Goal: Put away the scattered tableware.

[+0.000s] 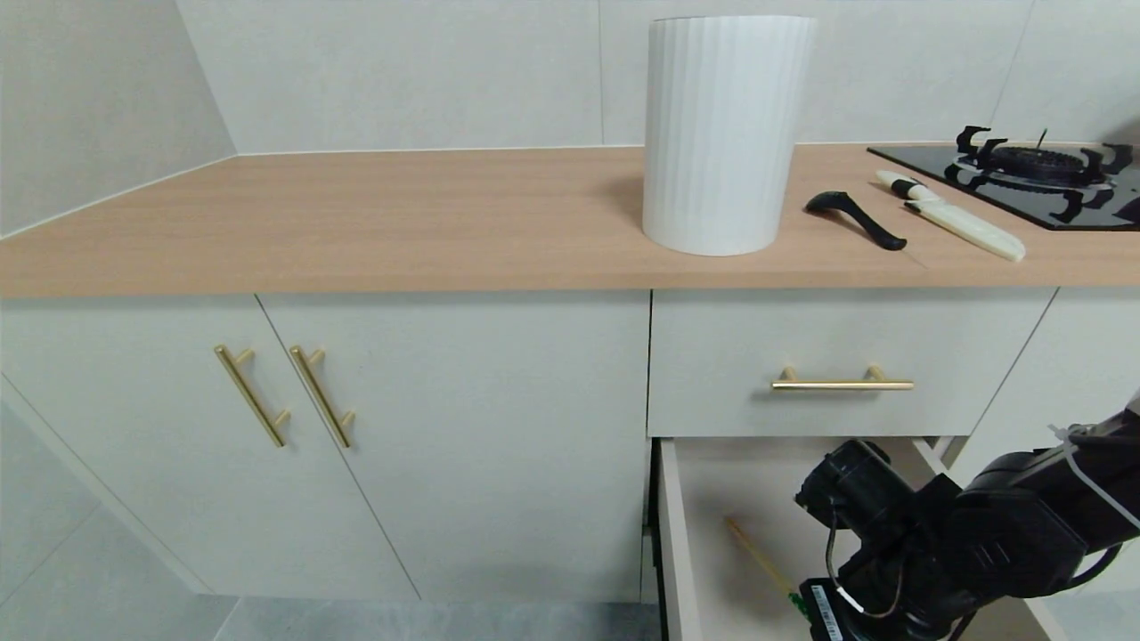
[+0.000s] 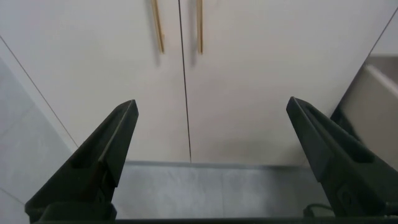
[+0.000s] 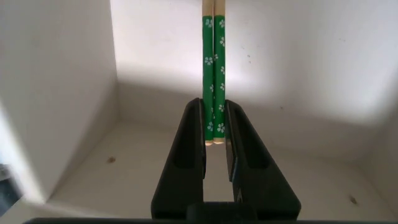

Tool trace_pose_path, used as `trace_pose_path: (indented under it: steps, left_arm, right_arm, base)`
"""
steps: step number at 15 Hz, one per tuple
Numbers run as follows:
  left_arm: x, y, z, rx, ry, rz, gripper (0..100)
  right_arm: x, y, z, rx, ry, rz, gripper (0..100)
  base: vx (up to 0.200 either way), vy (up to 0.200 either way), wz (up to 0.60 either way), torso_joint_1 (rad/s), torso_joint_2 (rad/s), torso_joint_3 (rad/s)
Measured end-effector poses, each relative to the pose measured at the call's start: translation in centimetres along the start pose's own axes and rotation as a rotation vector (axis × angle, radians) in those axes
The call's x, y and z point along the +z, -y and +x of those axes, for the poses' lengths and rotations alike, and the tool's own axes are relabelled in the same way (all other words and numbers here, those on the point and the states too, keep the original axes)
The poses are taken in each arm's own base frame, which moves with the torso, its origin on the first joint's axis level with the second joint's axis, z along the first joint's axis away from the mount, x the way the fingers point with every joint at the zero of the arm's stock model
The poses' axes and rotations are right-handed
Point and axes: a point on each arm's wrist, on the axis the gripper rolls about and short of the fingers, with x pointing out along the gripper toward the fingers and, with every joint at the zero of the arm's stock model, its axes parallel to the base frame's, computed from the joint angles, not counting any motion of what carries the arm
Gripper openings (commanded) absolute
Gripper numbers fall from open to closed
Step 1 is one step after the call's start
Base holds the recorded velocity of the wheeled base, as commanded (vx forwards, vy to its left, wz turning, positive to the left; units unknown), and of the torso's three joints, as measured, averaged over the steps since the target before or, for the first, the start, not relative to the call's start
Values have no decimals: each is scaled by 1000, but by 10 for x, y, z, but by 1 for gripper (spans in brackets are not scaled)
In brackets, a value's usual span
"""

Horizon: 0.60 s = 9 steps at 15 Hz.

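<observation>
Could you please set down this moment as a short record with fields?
right end effector: shut on chopsticks, inside the open drawer
left end effector: open, facing the cabinet doors
counter: white ribbed container, black utensil, knife
stove: at the counter's right end
left to store: black utensil, knife

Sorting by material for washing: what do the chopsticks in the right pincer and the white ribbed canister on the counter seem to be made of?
Chopsticks, held in the right pincer: probably bamboo or pale wood, bare tan shafts, with a glossy green painted band dotted with white flowers. White ribbed canister: matte, evenly fluted wall; ceramic or plastic, the look leaves it open.
</observation>
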Motion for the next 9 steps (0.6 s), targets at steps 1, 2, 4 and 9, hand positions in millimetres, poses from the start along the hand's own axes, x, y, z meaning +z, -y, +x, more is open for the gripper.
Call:
trace_pose_path:
  steps: [1, 2, 4, 9]
  left_arm:
    - [0, 0, 0, 1, 0, 0, 100]
    - [0, 0, 0, 1, 0, 0, 100]
    - [0, 0, 0, 1, 0, 0, 100]
    - [0, 0, 0, 1, 0, 0, 100]
  right_arm:
    - [1, 0, -2, 3, 12, 3, 0]
    - [1, 0, -5, 2, 24, 6, 0]
    - [2, -1, -17, 13, 70, 16, 0]
    - [6, -2, -24, 42, 234, 42, 0]
  base:
    - [0, 0, 0, -32, 168, 115]
    - [0, 0, 0, -27, 85, 46]
    - [0, 0, 0, -11, 28, 21]
    - [0, 0, 0, 0, 0, 0]
